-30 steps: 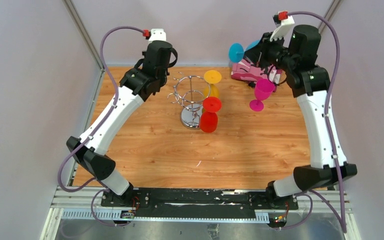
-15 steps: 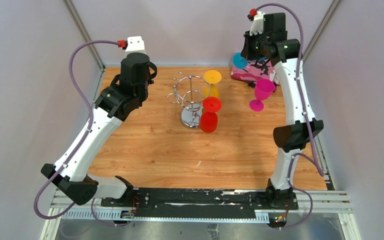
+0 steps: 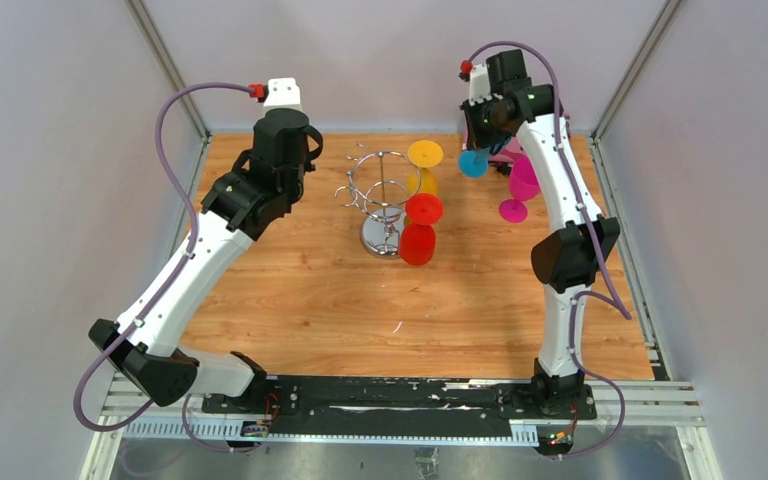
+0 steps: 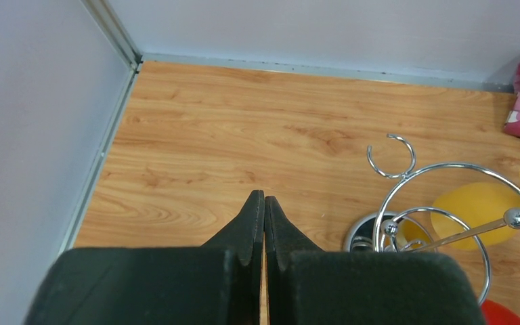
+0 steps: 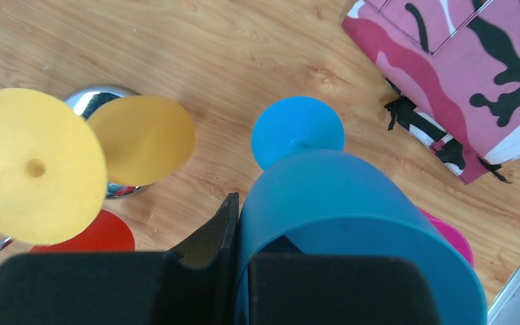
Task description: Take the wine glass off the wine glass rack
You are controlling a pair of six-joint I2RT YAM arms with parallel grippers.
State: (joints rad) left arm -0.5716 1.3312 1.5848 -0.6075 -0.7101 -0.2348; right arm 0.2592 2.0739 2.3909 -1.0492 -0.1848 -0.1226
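The chrome wine glass rack (image 3: 383,195) stands mid-table; its rings and mirrored base also show in the left wrist view (image 4: 440,203). A yellow wine glass (image 3: 425,160) and a red wine glass (image 3: 420,228) hang upside down from its right side. My right gripper (image 5: 238,210) is shut on the rim of a blue wine glass (image 5: 325,196), one finger inside the bowl and one outside, held in the air right of the rack (image 3: 474,162). My left gripper (image 4: 263,203) is shut and empty, above the table left of the rack.
A magenta wine glass (image 3: 522,186) stands upright at the back right. A pink camouflage pouch (image 5: 467,74) lies behind it near the back wall. Walls and metal frame posts enclose the table on three sides.
My right arm has swung left and down with the blue glass, from over the pouch toward the rack. My left arm has shifted slightly left.
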